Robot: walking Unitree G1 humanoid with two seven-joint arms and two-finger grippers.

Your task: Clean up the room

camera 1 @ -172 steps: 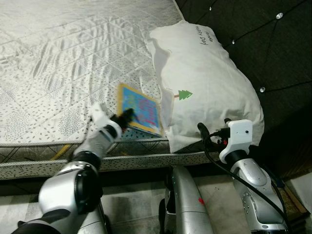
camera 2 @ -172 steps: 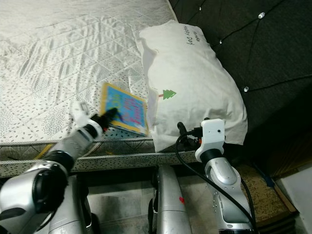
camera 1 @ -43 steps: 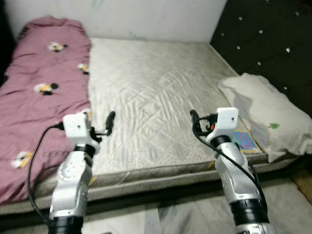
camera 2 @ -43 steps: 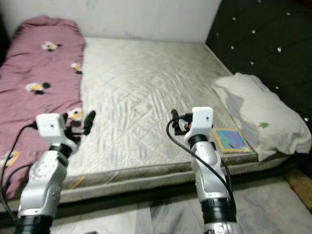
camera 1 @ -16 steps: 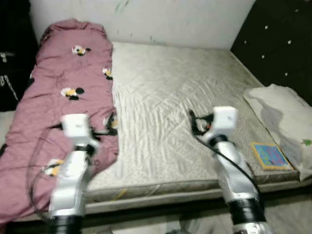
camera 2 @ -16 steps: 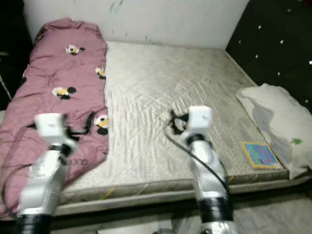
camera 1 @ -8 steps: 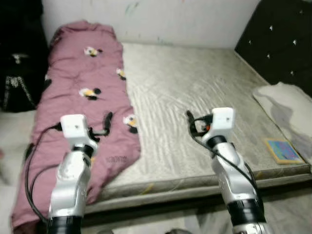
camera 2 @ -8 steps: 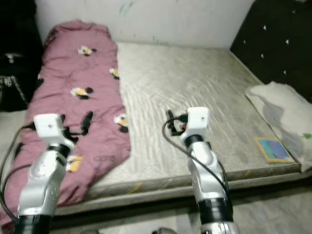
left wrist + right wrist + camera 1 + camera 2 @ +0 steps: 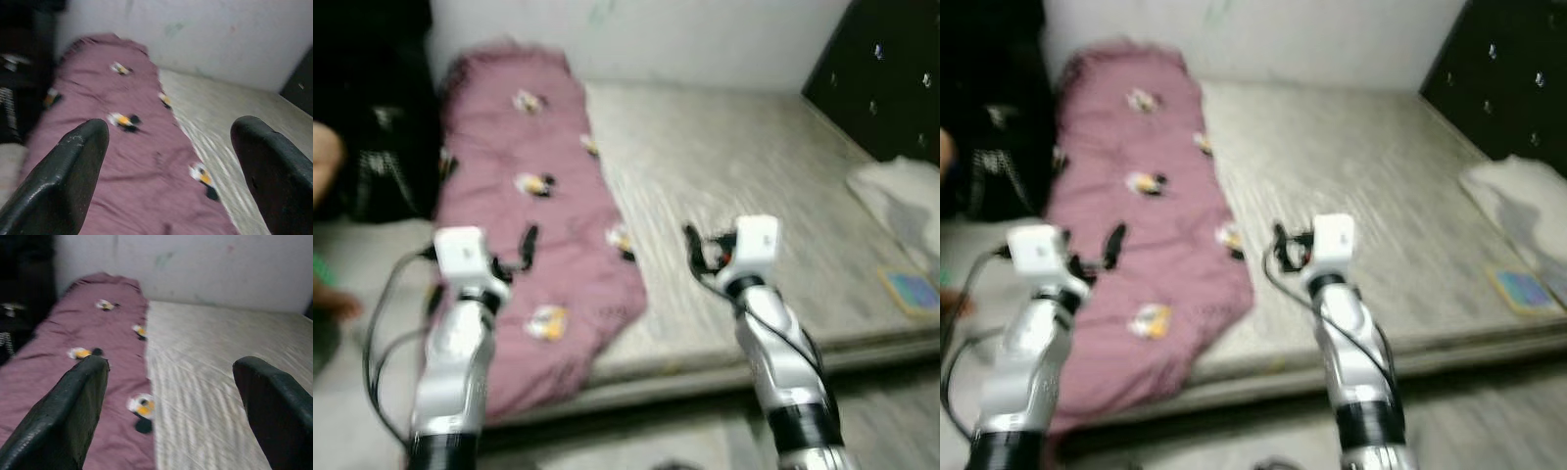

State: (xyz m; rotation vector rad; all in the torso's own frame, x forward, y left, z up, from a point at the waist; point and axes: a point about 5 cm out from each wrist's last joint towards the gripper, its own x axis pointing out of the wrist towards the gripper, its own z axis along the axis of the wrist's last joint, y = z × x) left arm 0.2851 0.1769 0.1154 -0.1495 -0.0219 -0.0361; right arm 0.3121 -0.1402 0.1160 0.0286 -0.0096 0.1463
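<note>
1. Left gripper (image 9: 527,245) raised over blanket (image 9: 543,225), fingers spread, holding nothing
2. Blanket lies along left side of mattress (image 9: 744,157)
3. Right gripper (image 9: 693,250) raised over mattress, fingers spread
4. Book (image 9: 912,291) near pillow (image 9: 901,201), far right

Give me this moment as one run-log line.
left tool: open, empty, raised | right tool: open, empty, raised | ahead: pink blanket on mattress | view: blurred
</note>
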